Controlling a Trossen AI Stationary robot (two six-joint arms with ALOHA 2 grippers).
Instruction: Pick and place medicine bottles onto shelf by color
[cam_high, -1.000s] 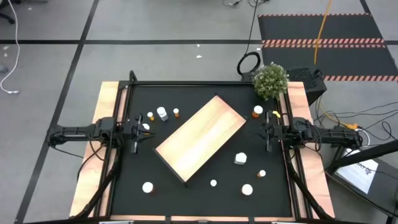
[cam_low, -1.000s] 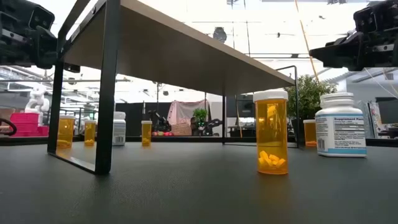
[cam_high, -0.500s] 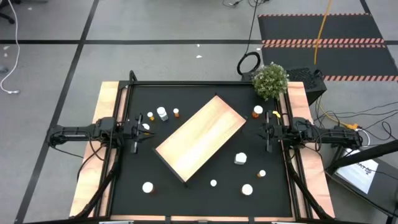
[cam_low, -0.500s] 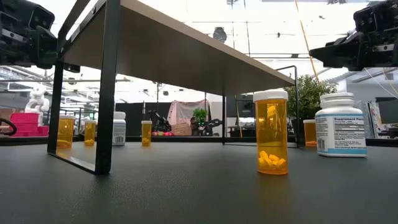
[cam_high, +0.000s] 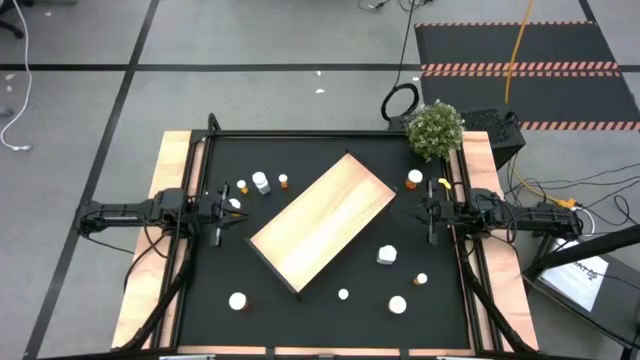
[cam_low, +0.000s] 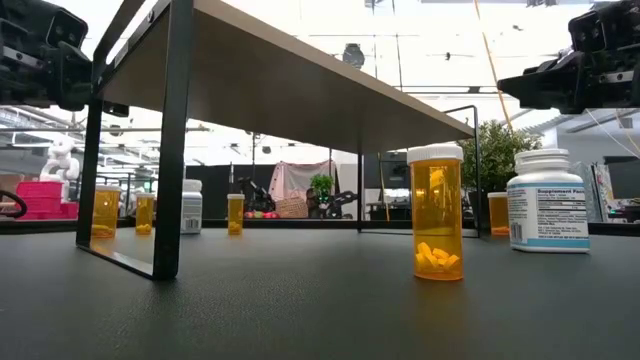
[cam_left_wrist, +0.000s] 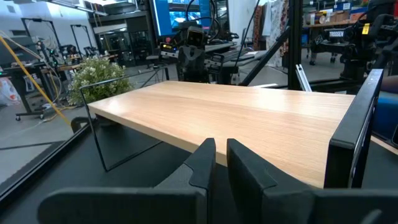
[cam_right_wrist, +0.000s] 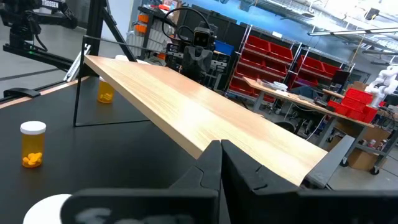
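Bottles look like light, rigid plastic with smooth round walls, so probably slippery and tip-prone; my call is to pinch across the body just under the cap, not on the cap itself. The orange bottle (cam_low: 436, 213) near the desk's front shows pills inside, still light I'd guess. The white bottle (cam_low: 546, 199) beside it is wider and needs a broader spread. Count from the high view: 10 bottle-like items on the black desk (cam_high: 300, 165), colours partly too small to split. 4 sit near the left edge by the left hand (cam_high: 224, 208), including a white one (cam_high: 260, 182) and a small orange one (cam_high: 284, 181); 1 orange-looking one (cam_high: 414, 178) sits near the right rear corner; 5 lie toward the front: (cam_high: 387, 255), (cam_high: 421, 280), (cam_high: 397, 304), (cam_high: 343, 294), (cam_high: 238, 300). Shelf (cam_high: 322, 220): 1, set diagonally mid-desk, top bare, nothing placed yet. Left hand hovers at the left edge, fingers (cam_left_wrist: 202, 167) nearly together with a thin gap, holding nothing. Right hand (cam_high: 432, 212) hovers at the right edge, fingers (cam_right_wrist: 210, 163) pressed together, empty.
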